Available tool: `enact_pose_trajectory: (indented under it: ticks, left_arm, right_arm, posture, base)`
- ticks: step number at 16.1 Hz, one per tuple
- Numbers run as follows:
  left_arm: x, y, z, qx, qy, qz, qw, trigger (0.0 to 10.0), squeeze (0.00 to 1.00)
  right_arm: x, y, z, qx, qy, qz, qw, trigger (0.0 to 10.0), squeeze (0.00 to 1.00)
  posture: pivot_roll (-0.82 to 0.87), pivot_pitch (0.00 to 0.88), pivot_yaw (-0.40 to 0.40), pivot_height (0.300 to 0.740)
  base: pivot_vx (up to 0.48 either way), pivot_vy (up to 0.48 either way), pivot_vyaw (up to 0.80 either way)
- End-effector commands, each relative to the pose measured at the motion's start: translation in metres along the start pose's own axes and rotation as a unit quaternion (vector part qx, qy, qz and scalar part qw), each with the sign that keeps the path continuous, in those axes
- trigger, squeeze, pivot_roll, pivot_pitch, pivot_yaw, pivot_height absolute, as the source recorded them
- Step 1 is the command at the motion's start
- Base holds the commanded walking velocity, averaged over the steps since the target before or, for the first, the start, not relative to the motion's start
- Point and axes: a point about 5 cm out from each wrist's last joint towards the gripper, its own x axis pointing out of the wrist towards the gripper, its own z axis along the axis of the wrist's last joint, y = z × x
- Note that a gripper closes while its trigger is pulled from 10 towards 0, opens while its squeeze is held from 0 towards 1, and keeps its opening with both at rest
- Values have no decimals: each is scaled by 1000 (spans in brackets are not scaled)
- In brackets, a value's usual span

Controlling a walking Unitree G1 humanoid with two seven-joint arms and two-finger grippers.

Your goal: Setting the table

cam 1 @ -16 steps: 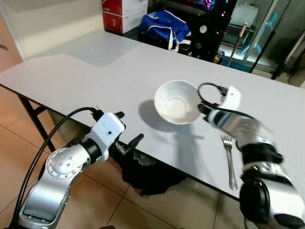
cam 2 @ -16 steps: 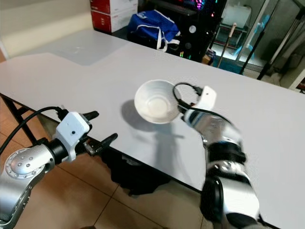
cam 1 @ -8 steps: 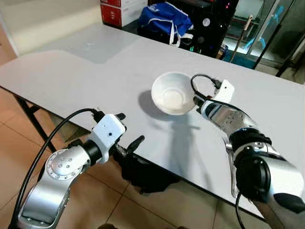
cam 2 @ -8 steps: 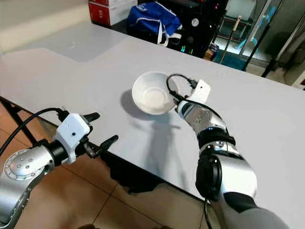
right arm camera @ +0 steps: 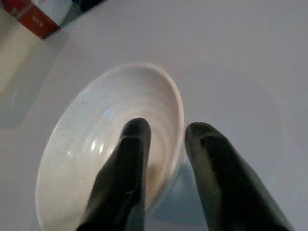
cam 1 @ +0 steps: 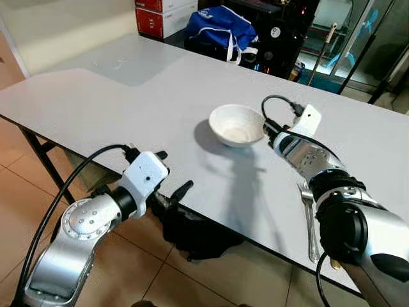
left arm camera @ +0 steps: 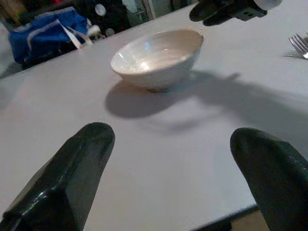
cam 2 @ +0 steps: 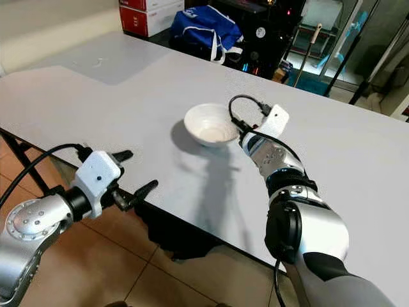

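carefully now, with the right gripper [right arm camera: 161, 144] open around the rim of the bowl [cam 1: 236, 125], which looks just set down mid-table [cam 1: 128, 109], spread the fingers gently wider before lifting away, left gripper [left arm camera: 168, 183] spread wide at the table's near edge.

A lived-in room at home, part dining space, part storage corner.

A long white table [cam 1: 115, 96] on thin black folding legs stands on a tan tiled floor [cam 1: 19, 185], laid with a bowl [cam 1: 236, 125] and a fork [cam 1: 309, 214]. Along the far side sit a blue bag [cam 1: 220, 29] with white straps, stacked red and white boxes [cam 1: 165, 14], and a black rack [cam 1: 287, 32] of electronics with small coloured lights. Past that, glass panels [cam 1: 358, 38] in dark frames and what looks like a broom handle [cam 1: 321, 52] leaning by them. A cream wall [cam 1: 57, 25] closes off the left.
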Motion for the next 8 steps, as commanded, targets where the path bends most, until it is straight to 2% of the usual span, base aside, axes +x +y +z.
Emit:
enact_pose_trajectory:
  ticks: [1, 3, 4, 5, 6, 7, 8]
  left_arm:
    - [3, 7, 8, 13, -17, 34, 999, 10000, 0]
    - [9, 13, 11, 2, -25, 80, 997, 10000, 0]
    - [12, 15, 5, -7, -2, 104, 995, 10000, 0]
    - [17, 19, 0, -12, 14, 147, 989, 10000, 0]
    - [22, 21, -3, -11, 21, 175, 984, 10000, 0]
    - [25, 21, -3, -6, 22, 181, 983, 10000, 0]
    - [30, 21, 1, -8, 10, 196, 980, 10000, 0]
  right_arm:
    - [-2, 11, 31, -6, -59, 29, 998, 10000, 0]
    - [-8, 15, 49, -120, -134, 56, 982, 10000, 0]
    - [-10, 16, 49, -151, -142, 65, 976, 10000, 0]
    - [-15, 13, 42, -175, -140, 65, 972, 10000, 0]
    - [-25, 10, 33, -158, -152, 71, 973, 10000, 612]
    - [-29, 9, 27, -155, -156, 76, 972, 10000, 1000]
    - [-39, 8, 9, -187, -159, 83, 966, 10000, 1000]
  posture:
    - [63, 0, -101, 740]
    - [56, 0, -103, 740]
    - [50, 0, -101, 740]
    - [35, 0, -98, 740]
    - [19, 0, -92, 740]
    - [19, 0, -92, 740]
    - [17, 0, -85, 740]
  base:
    - [0, 0, 0]
    - [0, 0, 0]
    - [0, 0, 0]
    - [0, 480, 0]
    - [0, 480, 0]
    - [0, 480, 0]
    - [0, 480, 0]
